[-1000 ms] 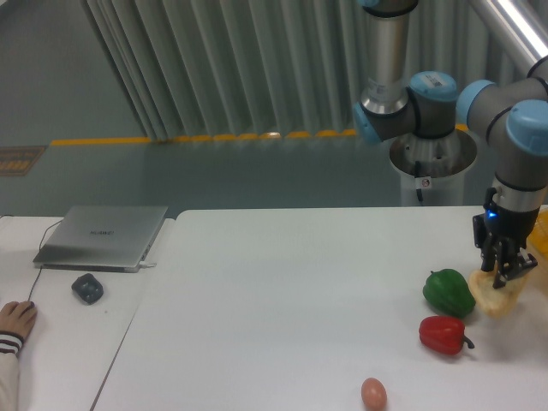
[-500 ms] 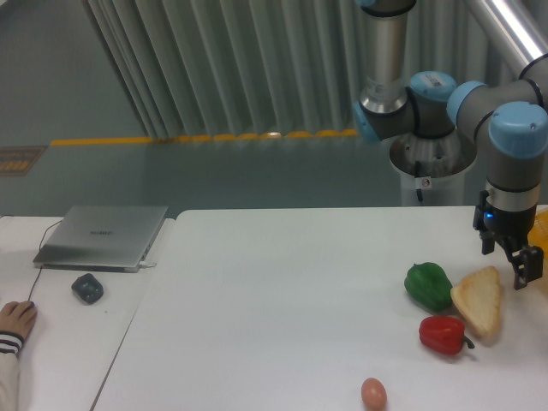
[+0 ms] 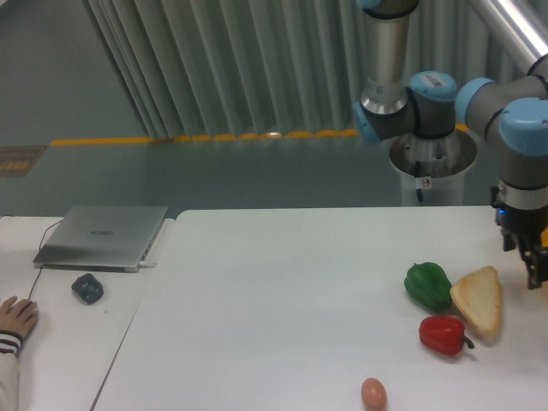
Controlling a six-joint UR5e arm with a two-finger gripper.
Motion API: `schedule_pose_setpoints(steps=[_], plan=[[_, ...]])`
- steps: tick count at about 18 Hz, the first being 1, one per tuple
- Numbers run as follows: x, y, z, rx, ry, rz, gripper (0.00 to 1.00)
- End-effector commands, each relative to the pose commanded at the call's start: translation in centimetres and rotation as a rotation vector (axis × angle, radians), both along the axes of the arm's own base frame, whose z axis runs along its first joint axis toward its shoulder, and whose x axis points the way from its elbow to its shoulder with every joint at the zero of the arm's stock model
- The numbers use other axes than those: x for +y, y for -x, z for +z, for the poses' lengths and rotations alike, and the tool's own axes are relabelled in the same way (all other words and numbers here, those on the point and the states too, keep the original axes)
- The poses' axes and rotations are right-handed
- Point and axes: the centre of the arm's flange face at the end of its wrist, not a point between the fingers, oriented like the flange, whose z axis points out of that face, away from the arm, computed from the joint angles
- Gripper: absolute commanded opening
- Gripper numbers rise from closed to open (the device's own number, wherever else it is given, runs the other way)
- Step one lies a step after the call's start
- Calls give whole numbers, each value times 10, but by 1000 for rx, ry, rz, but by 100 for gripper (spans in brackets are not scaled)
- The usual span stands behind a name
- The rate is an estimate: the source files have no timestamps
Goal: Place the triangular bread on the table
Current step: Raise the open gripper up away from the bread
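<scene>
The triangular bread (image 3: 478, 300) lies flat on the white table (image 3: 282, 308) near its right side, touching the right side of a green bell pepper (image 3: 428, 285) and above a red bell pepper (image 3: 443, 335). My gripper (image 3: 531, 264) hangs at the frame's right edge, to the right of the bread and a little above it. It is open with nothing between its fingers and is partly cut off by the frame edge.
A small brown egg (image 3: 373, 393) sits near the table's front edge. On the narrower desk at left are a silver laptop (image 3: 103, 235), a grey mouse (image 3: 87, 288) and a person's hand (image 3: 15, 317). The robot's base column (image 3: 432, 167) stands behind the table.
The gripper let go of the bread, which now lies flat on the table, then rose and moved right. The green pepper has shifted slightly left.
</scene>
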Motion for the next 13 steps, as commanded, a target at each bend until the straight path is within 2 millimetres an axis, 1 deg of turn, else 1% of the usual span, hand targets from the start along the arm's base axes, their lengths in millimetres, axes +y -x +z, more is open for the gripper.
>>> schedule_pose_setpoints(steps=[2,3,4,13], plan=[[-5,17,2,4,-1,6,100],[-5,20,3,7,2,-16,100],[-5,21,0,0,8,-33,100],[-5,22,-1,-5,1,-39,100]])
